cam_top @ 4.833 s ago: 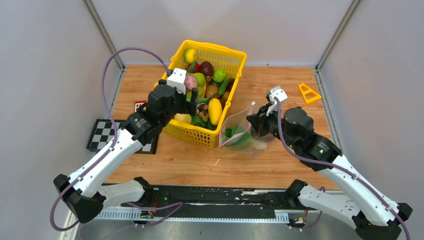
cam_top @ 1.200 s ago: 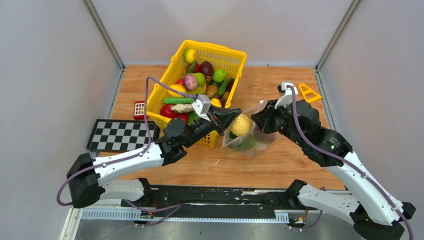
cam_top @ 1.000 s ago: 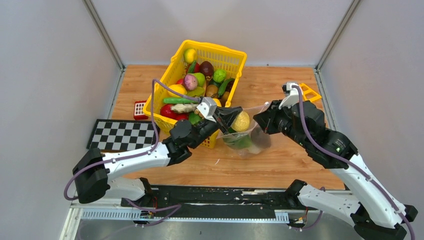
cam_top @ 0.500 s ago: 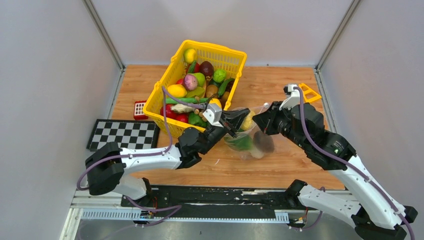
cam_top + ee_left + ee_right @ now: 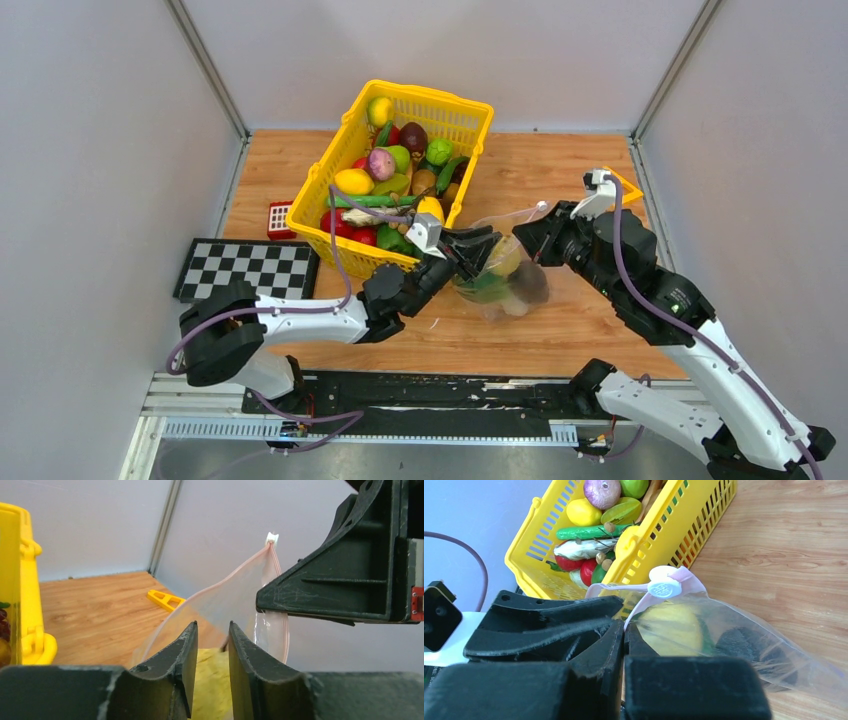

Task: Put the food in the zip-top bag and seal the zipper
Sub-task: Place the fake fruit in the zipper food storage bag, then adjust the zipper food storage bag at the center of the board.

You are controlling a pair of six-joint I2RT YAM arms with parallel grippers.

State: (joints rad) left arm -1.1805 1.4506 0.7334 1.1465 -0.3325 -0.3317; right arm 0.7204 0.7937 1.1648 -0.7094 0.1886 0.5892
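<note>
The clear zip-top bag (image 5: 497, 290) hangs open on the wooden table, right of the basket. My right gripper (image 5: 524, 238) is shut on its pink zipper (image 5: 689, 582) edge, next to the white slider (image 5: 664, 587). My left gripper (image 5: 488, 242) reaches into the bag's mouth, its jaws a little apart (image 5: 212, 624). A yellow food piece (image 5: 212, 680) lies just past its fingertips inside the bag (image 5: 749, 640), beside green food (image 5: 480, 286) and a dark piece (image 5: 530, 285). More food (image 5: 385, 165) fills the yellow basket.
The yellow lattice basket (image 5: 470, 110) stands at the back centre, close to the bag's left. A checkerboard (image 5: 245, 268) and a small red block (image 5: 279, 216) lie at the left. An orange triangle (image 5: 165, 599) lies at the right rear, behind my right wrist.
My left gripper has pushed deeper into the bag's mouth and its jaws have parted. The yellow food has sunk lower in the bag. My right gripper has held the edge, drifting slightly right.
</note>
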